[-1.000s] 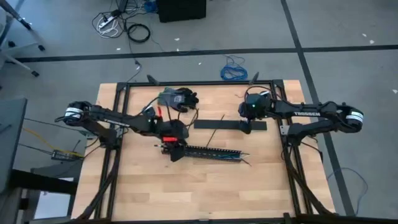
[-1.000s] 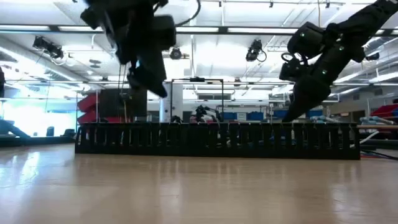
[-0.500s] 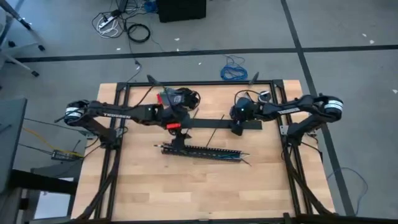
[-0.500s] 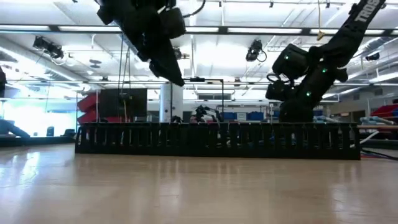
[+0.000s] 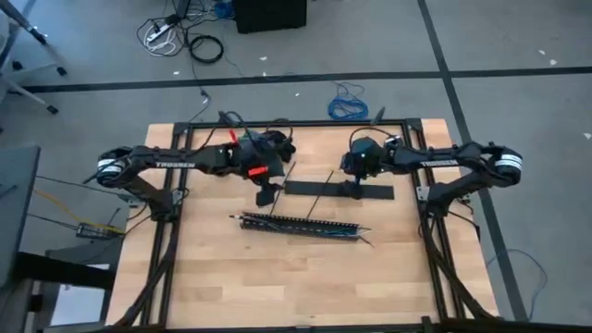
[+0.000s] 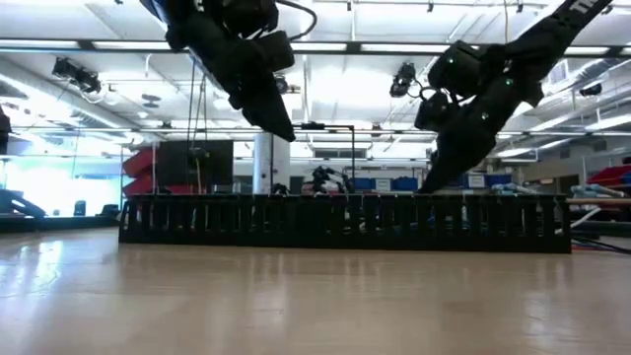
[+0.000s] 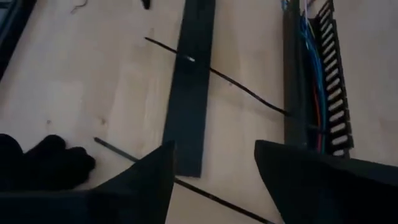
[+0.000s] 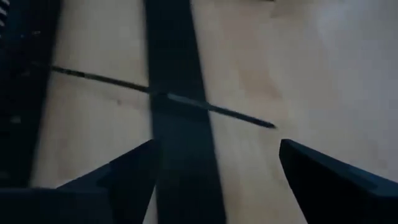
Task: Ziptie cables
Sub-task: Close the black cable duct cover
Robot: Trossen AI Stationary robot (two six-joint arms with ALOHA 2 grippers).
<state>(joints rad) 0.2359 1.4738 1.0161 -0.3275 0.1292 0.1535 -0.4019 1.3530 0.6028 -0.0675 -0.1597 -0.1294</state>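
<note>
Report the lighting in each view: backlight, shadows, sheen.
Low view: the left hand and right hand are backlit silhouettes against the bright ceiling, and the table carries a pale sheen. High view: even light, with only faint shadows under the arms. Wrist views: the open fingers show as flat dark shapes over lit wood.

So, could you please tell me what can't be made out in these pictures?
- The wires in the slotted tray: too small from above; the left wrist view shows only part, cut off by its edge.
- Low view: the tray wall hides the tabletop behind it.
- The dark glove: partly hidden by the left gripper.
</note>
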